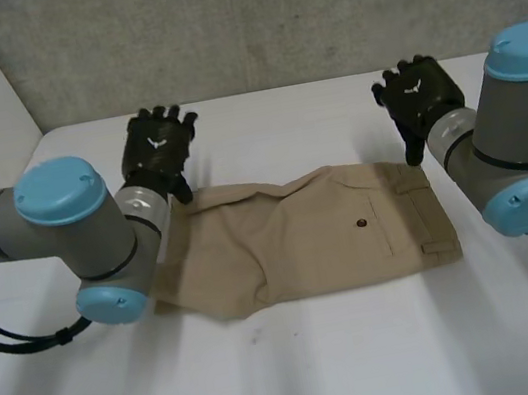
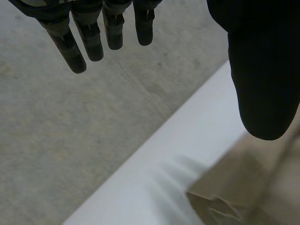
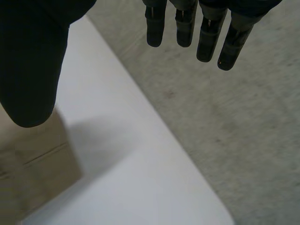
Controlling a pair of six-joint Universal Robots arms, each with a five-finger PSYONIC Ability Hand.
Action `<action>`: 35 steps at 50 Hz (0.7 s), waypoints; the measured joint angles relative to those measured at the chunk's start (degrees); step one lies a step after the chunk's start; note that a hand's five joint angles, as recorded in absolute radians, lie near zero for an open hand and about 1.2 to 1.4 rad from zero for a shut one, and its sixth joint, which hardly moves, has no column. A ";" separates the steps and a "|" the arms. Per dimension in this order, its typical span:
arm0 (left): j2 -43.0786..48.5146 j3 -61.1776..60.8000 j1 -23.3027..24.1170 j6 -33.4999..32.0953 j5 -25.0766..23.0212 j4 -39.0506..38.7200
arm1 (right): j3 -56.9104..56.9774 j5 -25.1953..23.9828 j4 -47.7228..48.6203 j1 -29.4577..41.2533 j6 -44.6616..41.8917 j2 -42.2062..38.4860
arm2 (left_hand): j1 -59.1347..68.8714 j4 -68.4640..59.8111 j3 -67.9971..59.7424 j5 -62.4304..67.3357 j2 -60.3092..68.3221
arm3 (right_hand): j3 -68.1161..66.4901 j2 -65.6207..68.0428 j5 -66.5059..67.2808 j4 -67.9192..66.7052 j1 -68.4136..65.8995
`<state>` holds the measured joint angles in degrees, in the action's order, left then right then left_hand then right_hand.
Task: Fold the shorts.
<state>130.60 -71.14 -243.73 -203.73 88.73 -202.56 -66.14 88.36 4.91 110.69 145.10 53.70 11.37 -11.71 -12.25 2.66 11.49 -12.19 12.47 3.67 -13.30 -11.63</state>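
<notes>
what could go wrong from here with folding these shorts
1. The left hand and right hand are open and off the shorts, by their far corners; a grab there might catch only the top layer.
2. The far edge is rumpled near the left hand, so a fold could come out uneven.
3. The left arm reaches over the shorts' end and might drag it.
</notes>
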 measured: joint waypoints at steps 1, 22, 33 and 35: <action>0.54 0.07 0.06 -0.04 -0.41 0.27 | -0.29 -0.15 -0.62 0.01 -0.02 -0.03 | 0.00 0.00 0.00 0.00 0.00 | 0.00 0.00 0.00 0.00 0.00; 20.12 23.52 -2.11 -0.22 -2.92 0.87 | -3.67 -0.63 -2.42 0.00 -0.61 -1.59 | 0.20 -0.13 -0.07 0.01 0.13 | 0.00 0.00 0.00 0.00 0.00; 24.46 31.43 -5.22 -0.72 -1.75 1.40 | -4.95 -0.23 -2.52 -0.28 -0.55 -1.41 | 0.20 -0.13 -0.13 0.11 0.40 | 0.00 0.00 0.00 0.00 0.00; 22.07 28.27 -4.93 -0.72 -1.76 1.25 | -5.34 -0.17 -2.60 -0.34 -0.45 -1.13 | 0.19 -0.13 -0.09 0.00 0.40 | 0.00 0.00 0.00 0.00 0.00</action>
<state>152.68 -42.87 -248.65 -204.45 86.97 -201.31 -71.48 88.18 2.31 110.34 144.65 52.56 11.56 -11.84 -12.34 2.67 11.88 -12.19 12.47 3.67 -13.30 -11.63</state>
